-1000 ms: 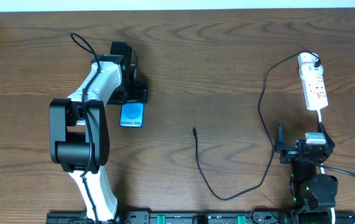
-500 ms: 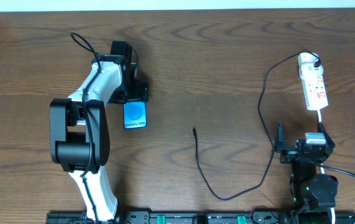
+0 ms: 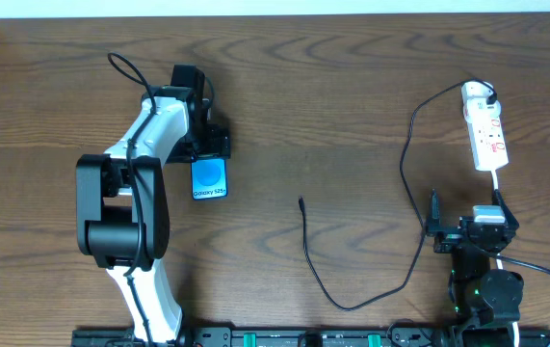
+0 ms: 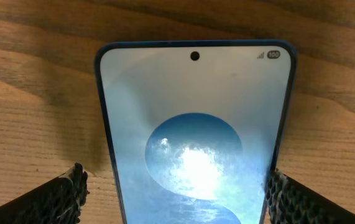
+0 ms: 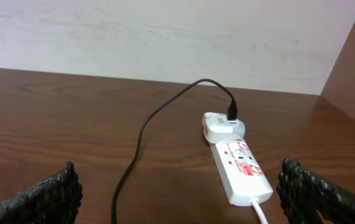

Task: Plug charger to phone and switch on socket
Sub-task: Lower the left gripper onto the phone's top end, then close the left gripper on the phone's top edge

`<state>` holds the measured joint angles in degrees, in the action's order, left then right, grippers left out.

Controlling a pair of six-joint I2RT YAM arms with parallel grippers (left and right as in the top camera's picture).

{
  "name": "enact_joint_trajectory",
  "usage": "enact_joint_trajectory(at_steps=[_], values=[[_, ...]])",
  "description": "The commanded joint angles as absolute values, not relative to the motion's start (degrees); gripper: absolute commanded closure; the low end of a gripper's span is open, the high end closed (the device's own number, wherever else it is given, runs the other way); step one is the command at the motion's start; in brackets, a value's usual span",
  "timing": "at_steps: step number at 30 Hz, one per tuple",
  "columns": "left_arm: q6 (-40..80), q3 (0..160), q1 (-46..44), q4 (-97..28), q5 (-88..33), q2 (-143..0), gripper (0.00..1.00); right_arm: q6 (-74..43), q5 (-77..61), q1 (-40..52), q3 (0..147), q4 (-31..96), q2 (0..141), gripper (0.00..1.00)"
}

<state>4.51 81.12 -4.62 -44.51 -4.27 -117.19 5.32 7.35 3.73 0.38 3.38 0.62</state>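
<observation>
The phone (image 3: 208, 179) lies screen up on the wooden table at the left, its blue display lit. My left gripper (image 3: 209, 152) is open and straddles its far end. In the left wrist view the phone (image 4: 196, 118) sits between the fingers of the left gripper (image 4: 177, 182); the right finger is at its edge and the left one stands apart. The charger cable (image 3: 352, 305) loops across the table, its free tip (image 3: 301, 200) lying mid-table. The socket (image 3: 484, 130) lies at the far right. My right gripper (image 3: 467, 217) is open, short of the socket (image 5: 239, 168).
The charger cable (image 5: 141, 134) runs into a white adapter (image 5: 224, 126) at the socket's far end. The socket's white cord (image 5: 258, 208) leads back toward the right arm. A wall stands behind the table's far edge, and a wooden side panel (image 5: 351, 68) rises at the right.
The phone has shifted slightly to the right and straightened between the left fingers, then stayed still. The right arm, cable and socket have not moved.
</observation>
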Motion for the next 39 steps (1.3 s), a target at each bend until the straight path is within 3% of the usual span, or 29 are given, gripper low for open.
enact_joint_trajectory(at_steps=[1, 24, 39], values=[[5.19, 80.58, -4.95, -44.75, -5.19, -114.48, 0.07, 6.07, 7.81, 3.97, 0.32, 3.62, 0.27, 0.01], [5.23, 80.55, -6.5, -46.39, -7.46, -113.16, 0.07, 6.07, 7.81, 3.97, 0.32, 3.62, 0.27, 0.01], [6.42, 80.55, -7.31, -46.35, -2.9, -113.16, 0.07, 6.07, 7.81, 3.97, 0.32, 3.62, 0.27, 0.01]])
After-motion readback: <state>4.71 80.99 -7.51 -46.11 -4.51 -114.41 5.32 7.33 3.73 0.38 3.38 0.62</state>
